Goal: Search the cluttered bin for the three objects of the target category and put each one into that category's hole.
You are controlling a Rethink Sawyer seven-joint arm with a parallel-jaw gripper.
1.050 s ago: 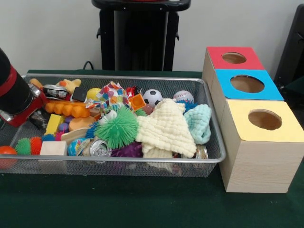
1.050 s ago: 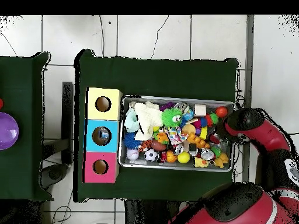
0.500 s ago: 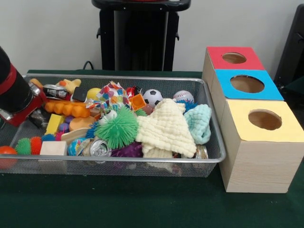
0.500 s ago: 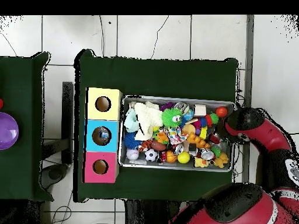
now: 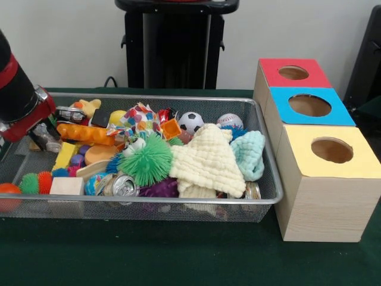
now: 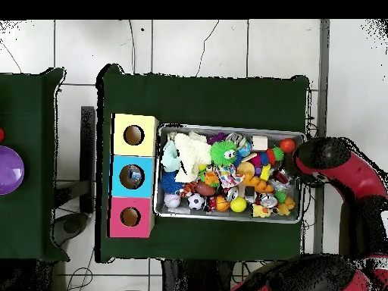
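- The red and black arm's tool is seen at the end of the silver wire-mesh bin farthest from the boxes, low among the clutter; it is holding a clear, silvery item, as the front view shows, but whether it is wide or narrow cannot be told.
- The target category is not shown, so a wrong item could be taken. 3 balls are noted as 1 possible set: the black-and-white soccer ball, the white baseball and the yellow ball, all along the bin's far side.
- A yellow block and an orange knobbly toy lie just beside the tool; either could be snagged or dragged out with the intended item.
- The bin is light mesh, so it could be shoved along the green-covered worktop if its wall is pressed by the arm.
- The cream waffle cloth and the mint cloth are draped over other things, so targets could be missed beneath them.
- The red-topped wooden box, blue-topped box and yellow-topped box stand touching in a row, so a drop could be made into the wrong hole.
- In the overhead view something already appears inside the blue box's hole.
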